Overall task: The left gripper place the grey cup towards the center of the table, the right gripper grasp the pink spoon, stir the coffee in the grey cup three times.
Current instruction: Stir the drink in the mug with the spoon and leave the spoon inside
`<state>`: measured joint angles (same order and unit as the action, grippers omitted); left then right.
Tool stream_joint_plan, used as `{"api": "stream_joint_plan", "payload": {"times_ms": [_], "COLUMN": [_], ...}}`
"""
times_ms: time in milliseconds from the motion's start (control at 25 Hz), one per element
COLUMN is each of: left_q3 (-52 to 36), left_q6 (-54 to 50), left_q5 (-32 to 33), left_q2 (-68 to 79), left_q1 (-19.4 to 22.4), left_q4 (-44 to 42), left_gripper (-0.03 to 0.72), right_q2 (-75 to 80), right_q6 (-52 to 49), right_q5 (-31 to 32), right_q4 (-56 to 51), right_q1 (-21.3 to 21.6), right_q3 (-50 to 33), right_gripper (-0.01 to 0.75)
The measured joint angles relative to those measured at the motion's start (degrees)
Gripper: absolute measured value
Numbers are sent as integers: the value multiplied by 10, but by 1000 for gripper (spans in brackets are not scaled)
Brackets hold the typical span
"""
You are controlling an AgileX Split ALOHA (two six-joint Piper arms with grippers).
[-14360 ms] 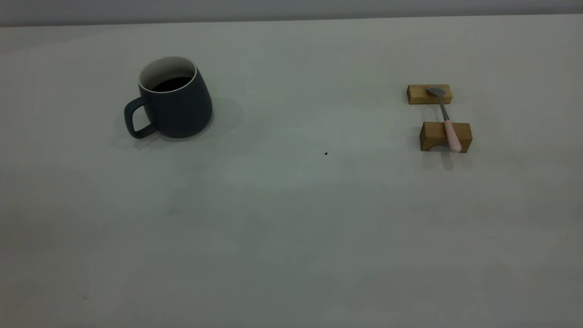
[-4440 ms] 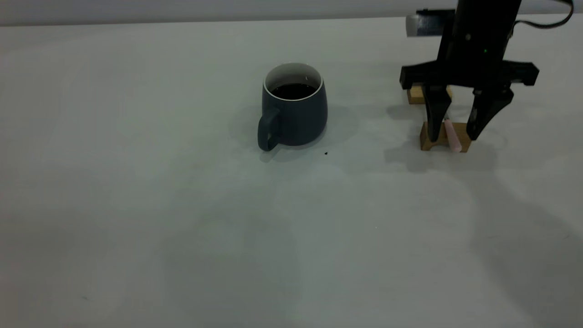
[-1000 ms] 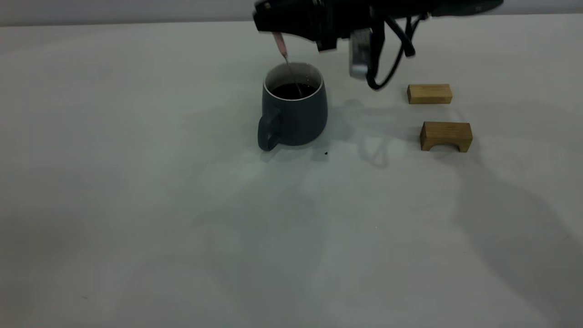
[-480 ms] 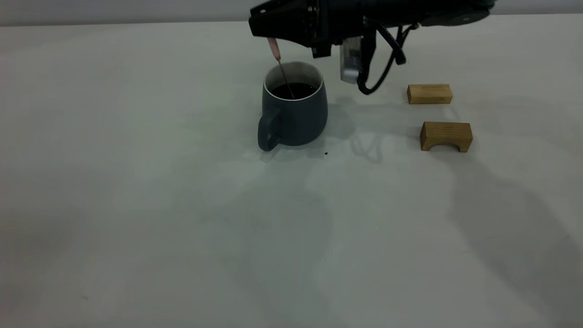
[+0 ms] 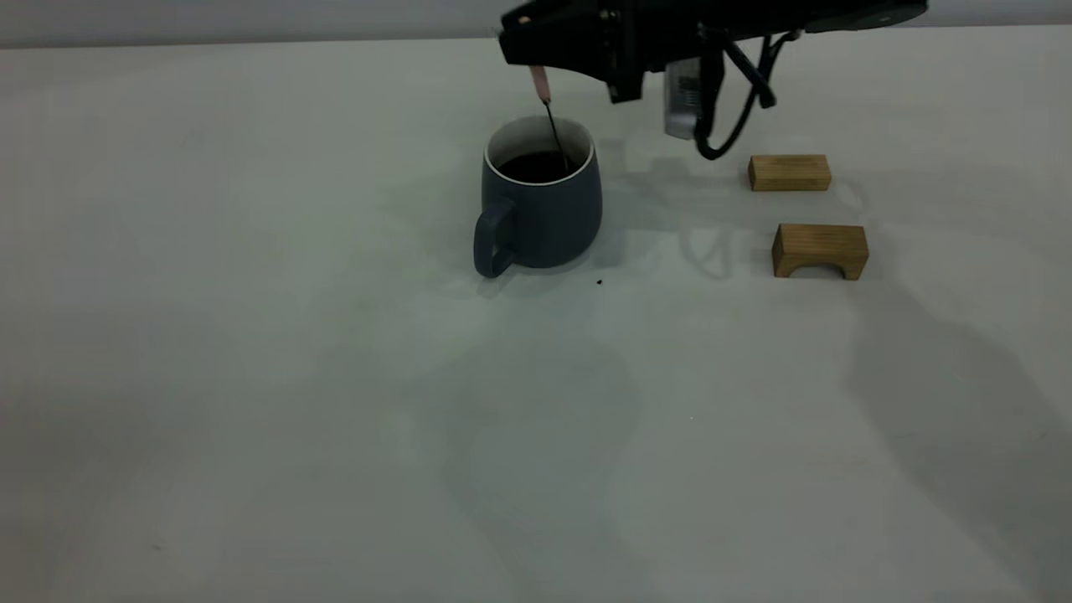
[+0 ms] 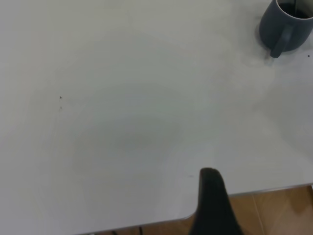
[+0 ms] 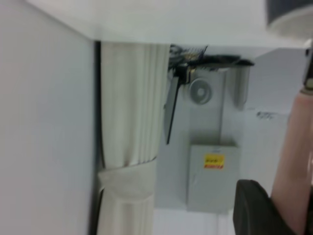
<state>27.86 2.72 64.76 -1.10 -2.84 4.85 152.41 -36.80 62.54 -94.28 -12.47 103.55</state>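
The grey cup [image 5: 542, 201] is standing upper centre on the table [image 5: 251, 377], holding dark coffee [image 5: 536, 166], its handle turned toward the lower left. The right gripper [image 5: 536, 60] is reaching in from the upper right just above the rim, clamping the pink spoon [image 5: 548, 113] by its handle, the metal end dipping into the coffee. Two wooden blocks [image 5: 819, 249] are sitting at right. The left gripper [image 6: 213, 205] is idling well away from the cup; its jaw state cannot be told.
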Motion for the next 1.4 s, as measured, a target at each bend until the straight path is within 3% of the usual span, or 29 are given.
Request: {"api": "stream_joint_plan", "payload": {"times_ms": [400, 640, 920, 1080, 1400], "left_q3": [0, 0, 0, 0, 0], "left_q6": [0, 0, 0, 0, 0], "left_q5": [0, 0, 0, 0, 0], "left_q2": [0, 0, 0, 0, 0], "left_q1": [0, 0, 0, 0, 0], "left_q4": [0, 0, 0, 0, 0], "left_gripper": [567, 567, 567, 567, 567], "right_q2": [0, 0, 0, 1, -1], "right_q6": [-37, -38, 17, 44, 59], "right_q5": [37, 37, -55, -75, -12], "right_q4": [70, -14, -58, -54, 45], "right_q1": [-2, -27, -39, -29, -5], "right_q3": [0, 0, 0, 0, 4], "right_gripper": [142, 142, 142, 142, 142]}}
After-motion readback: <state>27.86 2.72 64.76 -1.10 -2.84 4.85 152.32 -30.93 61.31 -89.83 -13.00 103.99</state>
